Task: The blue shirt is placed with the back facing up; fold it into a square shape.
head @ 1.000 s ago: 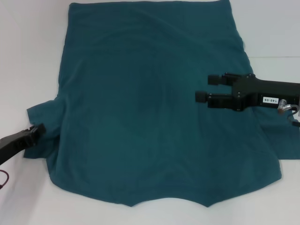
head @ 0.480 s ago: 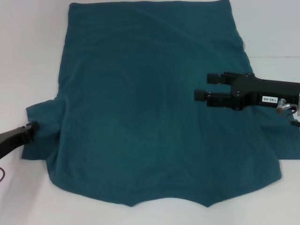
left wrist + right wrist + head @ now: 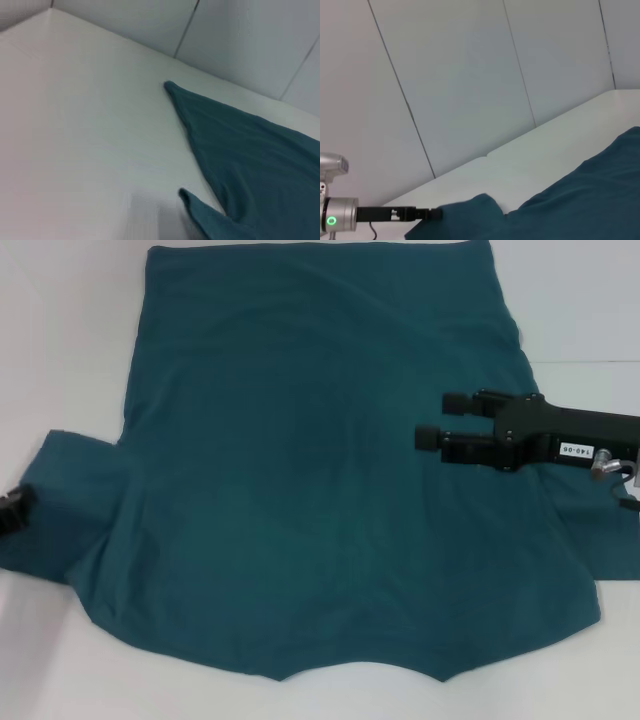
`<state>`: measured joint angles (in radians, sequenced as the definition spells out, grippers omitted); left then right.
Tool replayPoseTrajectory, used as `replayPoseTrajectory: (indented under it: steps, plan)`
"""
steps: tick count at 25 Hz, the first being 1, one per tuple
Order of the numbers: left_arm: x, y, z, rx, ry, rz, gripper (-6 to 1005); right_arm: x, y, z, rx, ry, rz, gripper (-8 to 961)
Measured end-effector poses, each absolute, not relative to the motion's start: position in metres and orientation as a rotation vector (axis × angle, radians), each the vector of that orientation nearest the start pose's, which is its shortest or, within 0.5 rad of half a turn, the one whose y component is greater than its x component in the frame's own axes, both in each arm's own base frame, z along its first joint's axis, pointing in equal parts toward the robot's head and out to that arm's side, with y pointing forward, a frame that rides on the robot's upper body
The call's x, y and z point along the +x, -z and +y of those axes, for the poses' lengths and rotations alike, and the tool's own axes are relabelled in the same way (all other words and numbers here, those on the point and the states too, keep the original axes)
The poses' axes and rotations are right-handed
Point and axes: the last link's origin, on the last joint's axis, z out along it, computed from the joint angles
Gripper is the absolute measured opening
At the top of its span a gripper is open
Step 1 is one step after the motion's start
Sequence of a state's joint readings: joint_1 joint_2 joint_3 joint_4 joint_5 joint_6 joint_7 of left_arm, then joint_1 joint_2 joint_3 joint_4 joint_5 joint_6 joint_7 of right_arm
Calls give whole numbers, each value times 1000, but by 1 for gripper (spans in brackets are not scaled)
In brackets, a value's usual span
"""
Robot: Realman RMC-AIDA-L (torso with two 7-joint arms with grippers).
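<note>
The blue shirt (image 3: 300,460) lies spread flat on the white table, plain side up, hem at the far side. My left gripper (image 3: 12,510) is at the left edge of the head view, shut on the end of the shirt's left sleeve (image 3: 70,510), which is stretched out sideways. The right wrist view shows that gripper (image 3: 427,214) pinching the sleeve tip. My right gripper (image 3: 442,419) hovers open and empty over the shirt's right half. The shirt also shows in the left wrist view (image 3: 250,165) and the right wrist view (image 3: 580,205).
The white table (image 3: 60,340) shows bare surface to the left and right of the shirt and along the near edge. Grey wall panels (image 3: 470,75) stand behind the table. The shirt's right sleeve (image 3: 600,540) lies under my right arm.
My left gripper has moved left to the frame's edge, pulling the left sleeve out with it. The right gripper has hardly moved.
</note>
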<state>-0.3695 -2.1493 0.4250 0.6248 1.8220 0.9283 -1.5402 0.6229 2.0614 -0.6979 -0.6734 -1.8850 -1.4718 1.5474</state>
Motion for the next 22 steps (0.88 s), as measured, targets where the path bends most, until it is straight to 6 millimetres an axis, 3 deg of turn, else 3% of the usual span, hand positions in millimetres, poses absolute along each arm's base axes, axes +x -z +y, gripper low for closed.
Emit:
replayPoseTrajectory:
  steps: [22]
  plan:
    - [-374, -54, 355, -1712, 609, -1149, 1, 225, -15, 373, -2610, -832, 708, 869]
